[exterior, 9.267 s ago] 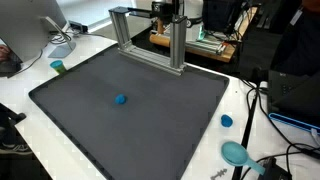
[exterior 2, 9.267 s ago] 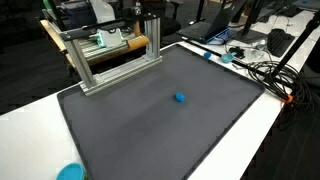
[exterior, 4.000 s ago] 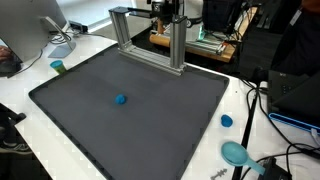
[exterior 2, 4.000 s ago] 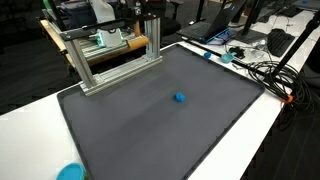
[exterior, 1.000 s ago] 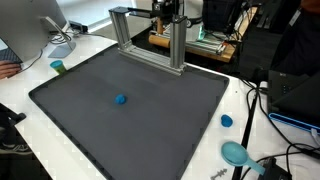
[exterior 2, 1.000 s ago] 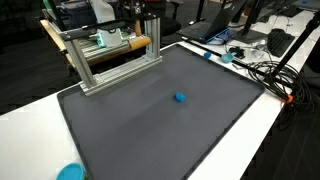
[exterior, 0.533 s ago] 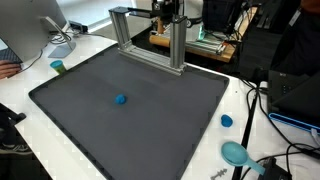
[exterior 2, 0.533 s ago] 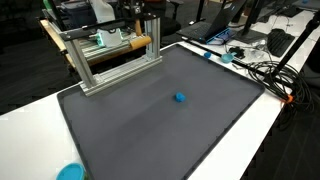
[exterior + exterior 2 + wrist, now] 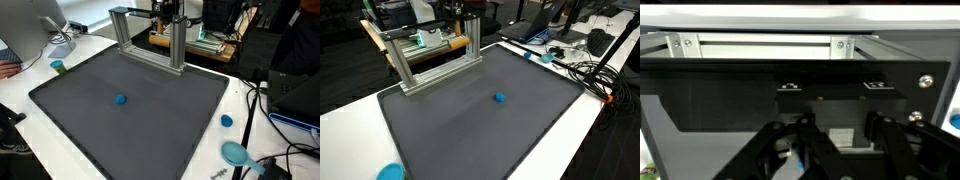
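A small blue ball [image 9: 120, 99] [image 9: 499, 97] lies alone near the middle of a dark grey mat [image 9: 160, 130] [image 9: 460, 130]. At the mat's far edge stands an aluminium frame [image 9: 180, 45] [image 9: 430, 52]. My gripper [image 9: 165, 11] [image 9: 470, 9] is high up behind that frame, far from the ball. In the wrist view my gripper [image 9: 843, 128] faces the frame's rail [image 9: 760, 45] and a black panel [image 9: 730, 95] below it. Its dark fingers [image 9: 805, 135] stand about half open, and I see no object clearly held between them.
A computer monitor [image 9: 35, 25], a green cup [image 9: 58, 66] and a person's hand [image 9: 8, 69] are beside the mat. A blue cap [image 9: 226, 121], a teal dish [image 9: 236, 153] and cables [image 9: 262, 100] [image 9: 582, 68] lie on the white table. Another teal object [image 9: 390, 172] sits at the near edge.
The ball, mat and frame have not moved. A hand has appeared at the table's edge since the oldest frames. No gripper motion shows over the last second.
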